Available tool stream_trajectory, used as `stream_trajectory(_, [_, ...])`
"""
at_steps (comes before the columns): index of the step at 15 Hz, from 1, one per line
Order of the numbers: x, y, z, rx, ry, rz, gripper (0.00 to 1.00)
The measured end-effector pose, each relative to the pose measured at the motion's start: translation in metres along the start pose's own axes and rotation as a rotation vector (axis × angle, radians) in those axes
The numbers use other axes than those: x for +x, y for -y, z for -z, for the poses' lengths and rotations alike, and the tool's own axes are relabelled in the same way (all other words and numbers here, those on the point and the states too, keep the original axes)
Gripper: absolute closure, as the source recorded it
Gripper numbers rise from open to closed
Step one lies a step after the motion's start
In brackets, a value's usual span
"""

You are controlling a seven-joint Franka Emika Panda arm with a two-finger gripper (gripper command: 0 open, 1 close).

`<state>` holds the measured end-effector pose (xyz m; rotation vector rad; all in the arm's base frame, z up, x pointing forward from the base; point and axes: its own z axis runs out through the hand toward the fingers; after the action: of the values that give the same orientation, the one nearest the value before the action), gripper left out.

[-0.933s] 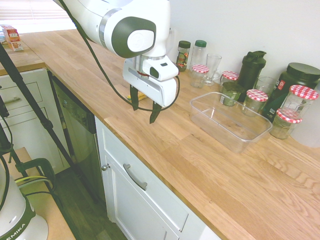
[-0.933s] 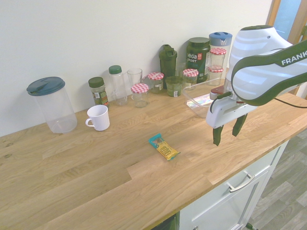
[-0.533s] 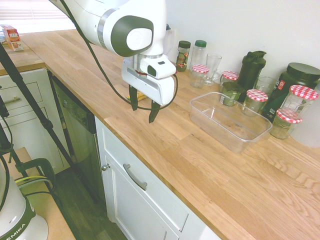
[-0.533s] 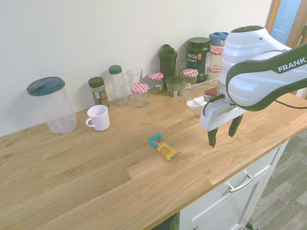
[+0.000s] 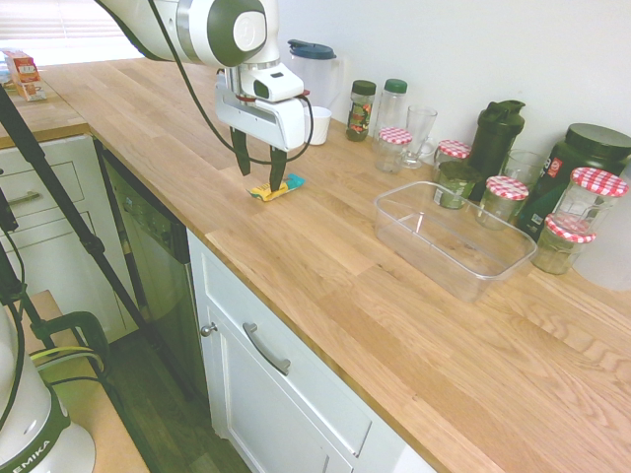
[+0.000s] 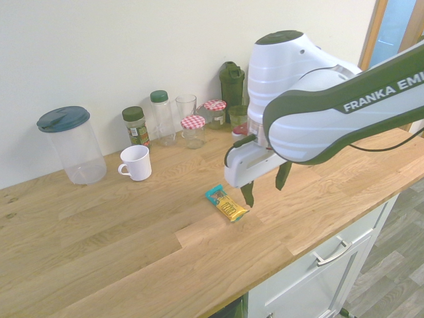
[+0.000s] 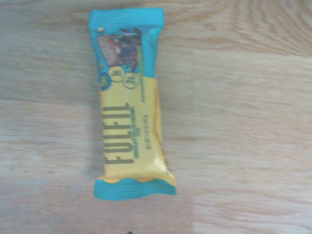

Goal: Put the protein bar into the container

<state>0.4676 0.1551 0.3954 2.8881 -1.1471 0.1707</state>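
Note:
The protein bar [image 5: 281, 188] lies flat on the wooden counter, yellow with teal ends [image 6: 226, 204]. It fills the middle of the wrist view [image 7: 130, 131], its dark print standing sideways. My gripper [image 5: 259, 178] hangs open just above the bar with nothing between its fingers. In the second exterior view the gripper [image 6: 265, 192] has one fingertip [image 6: 248, 197] close by the bar's yellow end. The clear tub container [image 5: 463, 284] stands empty further along the counter, apart from the gripper. In the second exterior view the arm hides it.
Behind the container stand red-checked-lid jars [image 5: 506, 197], a dark shaker bottle [image 5: 495, 133] and a black tub [image 5: 582, 158]. A white mug [image 6: 136, 162], a blue-lidded pitcher [image 6: 69, 142] and spice bottles [image 6: 136, 124] stand along the wall. The counter's front edge [image 5: 227, 246] runs some way from the bar.
The arm has swung away from the container's side to over the protein bar. The gripper has stayed open. The bar has not moved.

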Motion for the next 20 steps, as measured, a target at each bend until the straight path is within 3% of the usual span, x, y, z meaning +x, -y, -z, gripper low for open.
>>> stream_trajectory(7, [-0.013, 0.055, -0.033, -0.035, -0.003, 0.057, 0.00])
stream_trajectory(18, [0.017, 0.096, -0.067, -0.029, 0.021, 0.032, 0.00])
stream_trajectory(19, [0.020, 0.100, -0.068, -0.025, 0.021, 0.028, 1.00])
stream_trajectory(20, [0.024, 0.103, -0.068, -0.023, 0.021, 0.024, 1.00])
